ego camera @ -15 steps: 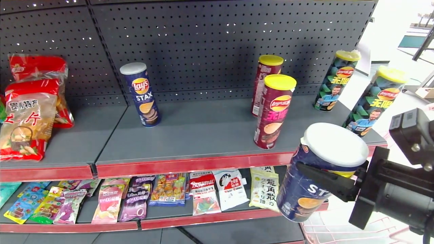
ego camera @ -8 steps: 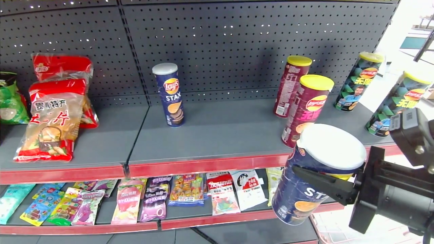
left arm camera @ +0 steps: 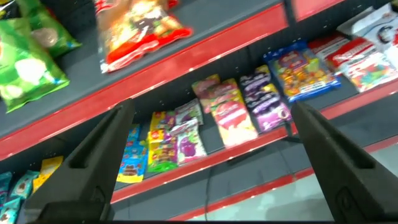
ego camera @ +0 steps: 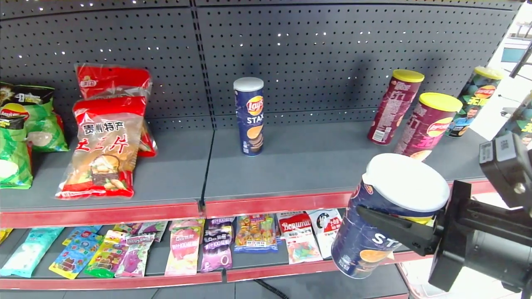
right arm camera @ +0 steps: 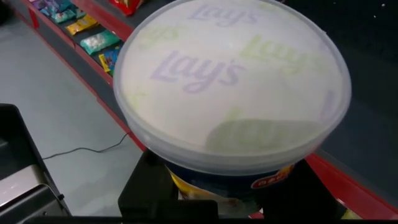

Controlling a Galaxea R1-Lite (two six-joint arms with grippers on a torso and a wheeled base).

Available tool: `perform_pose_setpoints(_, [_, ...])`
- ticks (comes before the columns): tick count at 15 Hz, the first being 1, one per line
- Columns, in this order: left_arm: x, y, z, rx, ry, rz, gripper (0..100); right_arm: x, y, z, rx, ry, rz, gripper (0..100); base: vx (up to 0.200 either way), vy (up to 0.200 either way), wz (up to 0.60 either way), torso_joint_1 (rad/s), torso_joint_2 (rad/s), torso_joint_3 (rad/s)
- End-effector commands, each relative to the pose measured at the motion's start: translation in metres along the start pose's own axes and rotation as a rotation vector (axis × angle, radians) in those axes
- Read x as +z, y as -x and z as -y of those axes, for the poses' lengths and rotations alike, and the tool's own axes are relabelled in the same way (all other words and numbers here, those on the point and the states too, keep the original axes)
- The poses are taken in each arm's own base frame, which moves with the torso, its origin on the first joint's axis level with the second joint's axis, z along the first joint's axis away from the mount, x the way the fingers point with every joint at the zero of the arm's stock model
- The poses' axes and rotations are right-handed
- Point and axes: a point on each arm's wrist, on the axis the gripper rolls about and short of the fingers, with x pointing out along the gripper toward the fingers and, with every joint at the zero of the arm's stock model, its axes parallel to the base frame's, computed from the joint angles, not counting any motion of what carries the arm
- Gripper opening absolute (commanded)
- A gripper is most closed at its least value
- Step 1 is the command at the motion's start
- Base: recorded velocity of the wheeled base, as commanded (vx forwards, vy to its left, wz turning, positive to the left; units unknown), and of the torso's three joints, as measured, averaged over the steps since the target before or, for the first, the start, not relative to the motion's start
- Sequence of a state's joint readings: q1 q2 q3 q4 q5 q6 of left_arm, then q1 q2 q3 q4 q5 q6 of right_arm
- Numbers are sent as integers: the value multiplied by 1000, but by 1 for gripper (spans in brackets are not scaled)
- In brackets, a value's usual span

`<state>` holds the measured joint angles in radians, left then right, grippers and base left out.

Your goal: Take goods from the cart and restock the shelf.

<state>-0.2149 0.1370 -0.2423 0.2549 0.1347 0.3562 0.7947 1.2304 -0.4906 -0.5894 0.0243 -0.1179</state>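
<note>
Head view first: the right gripper (ego camera: pixel 386 205) is clamping the blue can (ego camera: pixel 365 245) high on its body, just under the white lid (ego camera: pixel 405 180), and the can is tilting slightly in the grip. The upper shelf (ego camera: pixel 291 166) is lying ahead of the gripper and to its left. A matching blue can (ego camera: pixel 248 116) is standing well off to the gripper's left and farther in, and two maroon cans (ego camera: pixel 428 124) are sitting just beyond the gripper. By the look of it this tube is light and stiff but thin-walled, with a smooth skin that could slip and brittle contents, so a modest squeeze near the lid rim seems the right hold.

Over to the left wrist view: the left gripper (left arm camera: pixel 214 165) is hanging with its jaws wide apart, holding nothing and touching nothing, while snack packets (left arm camera: pixel 230 115) are lying on a lower shelf well beyond it.

Right wrist view now: the lid (right arm camera: pixel 230 81) is sitting right over the right gripper (right arm camera: pixel 221 199), with dark fingers (right arm camera: pixel 149 186) pressing the can from both sides.
</note>
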Motion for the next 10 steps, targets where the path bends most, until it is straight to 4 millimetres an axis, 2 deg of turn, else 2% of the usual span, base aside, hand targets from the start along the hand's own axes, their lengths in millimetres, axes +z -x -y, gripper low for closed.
perform_pose_setpoints(1, [0, 0, 0, 1, -3, 1, 100, -1, -1, 0, 2, 0, -4, 0, 0, 200, 0, -2, -2, -2])
perform_pose_setpoints(3, [0, 0, 0, -1, -4, 1, 100, -1, -2, 0, 3, 0, -9, 0, 0, 200, 0, 7, 2, 2])
perform_pose_setpoints(9, [0, 0, 0, 1, -33, 1, 100, -3, -2, -1, 4, 0, -15, 0, 0, 0, 0, 0, 0, 0])
perform_pose_setpoints(10, [0, 0, 0, 1, -33, 1, 100, -3, -2, -1, 4, 0, -15, 0, 200, 0, 0, 7, -2, 2])
